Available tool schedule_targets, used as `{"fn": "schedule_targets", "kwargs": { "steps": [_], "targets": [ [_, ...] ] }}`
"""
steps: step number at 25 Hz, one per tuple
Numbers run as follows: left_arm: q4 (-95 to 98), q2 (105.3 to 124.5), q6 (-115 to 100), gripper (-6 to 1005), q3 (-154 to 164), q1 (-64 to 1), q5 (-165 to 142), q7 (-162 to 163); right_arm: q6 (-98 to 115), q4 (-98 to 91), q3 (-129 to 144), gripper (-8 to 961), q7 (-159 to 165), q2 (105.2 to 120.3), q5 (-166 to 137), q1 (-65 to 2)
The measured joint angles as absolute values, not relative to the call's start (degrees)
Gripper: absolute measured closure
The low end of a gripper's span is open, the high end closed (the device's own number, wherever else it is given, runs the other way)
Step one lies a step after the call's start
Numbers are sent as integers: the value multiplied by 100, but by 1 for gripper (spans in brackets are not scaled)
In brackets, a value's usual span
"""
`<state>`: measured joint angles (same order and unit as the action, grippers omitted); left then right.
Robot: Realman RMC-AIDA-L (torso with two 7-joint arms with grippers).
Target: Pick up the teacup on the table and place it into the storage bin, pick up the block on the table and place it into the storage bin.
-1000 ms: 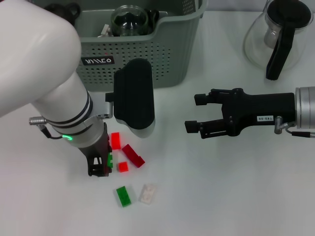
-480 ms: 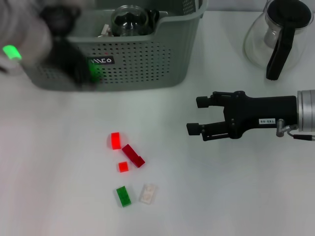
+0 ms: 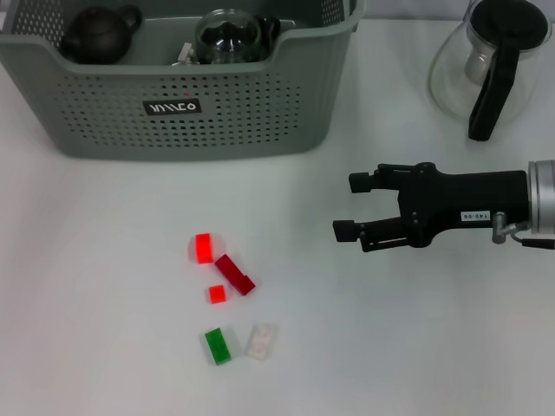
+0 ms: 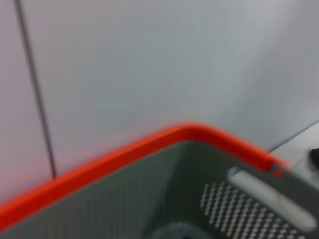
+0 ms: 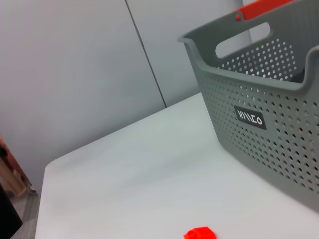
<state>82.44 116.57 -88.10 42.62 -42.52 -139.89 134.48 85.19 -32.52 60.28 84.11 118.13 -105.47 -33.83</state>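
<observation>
The storage bin (image 3: 217, 104) stood at the far side of the table (image 3: 104, 303), left of the middle in the head view, with its black label (image 3: 173, 107) facing the robot. Inside it you could see a dark teapot (image 3: 95, 35) near the left end and a clear glass vessel (image 3: 227, 35) more to the middle; which of these is the teacup, I cannot tell. In the right wrist view the same bin (image 5: 269, 109) showed with an orange strip (image 5: 264, 7) along its far rim.

The blocks lay on the table in front of the bin, well apart from it. A bright red block (image 3: 204, 248) was the closest to the bin, and a dark red block (image 3: 235, 274) lay just beside it, tilted. A small red block (image 3: 217, 294) was next to the dark red one. Nearer to the robot lay a green block (image 3: 218, 345) and a clear whitish block (image 3: 260, 340), side by side.

Your right gripper (image 3: 350, 205) hovered above the table to the right of the blocks, its fingers spread apart with nothing between them. A glass pot (image 3: 490, 65) with a black handle stood at the far right corner.

Your left gripper did not appear in any view; its wrist camera showed only a corner of the bin (image 4: 209, 199) and a wall behind.
</observation>
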Motion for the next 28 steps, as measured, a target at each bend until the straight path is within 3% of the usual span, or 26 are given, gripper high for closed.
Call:
{"fn": "schedule_targets", "kwargs": {
  "steps": [6, 11, 14, 19, 23, 28],
  "targets": [
    [6780, 11521, -7717, 557, 4395, -4680, -14556, 13422, 8518, -3252, 6044, 11, 8411, 11821, -10553, -3383],
    [7075, 11560, -7672, 550, 4468, -4649, -14695, 13459, 8519, -3257, 6019, 11, 8412, 11805, -10555, -3383],
    [7793, 11564, -8604, 331, 4378, -4561, -14402, 13401, 8517, -3274, 6011, 11, 8424, 11802, -10556, -3388],
    [9103, 11747, -10627, 112, 4409, -4232, -13328, 12754, 8468, -3282, 6004, 11, 8459, 11796, -10555, -3410],
    [9795, 12007, -11596, 46, 4476, -3878, -12724, 12111, 8434, -3281, 5952, 11, 8463, 11793, -10553, -3427],
    [10198, 12079, -11729, 31, 5315, -3105, -12255, 11780, 8433, -3279, 5915, 12, 8471, 11776, -10554, -3404]
  ]
}}
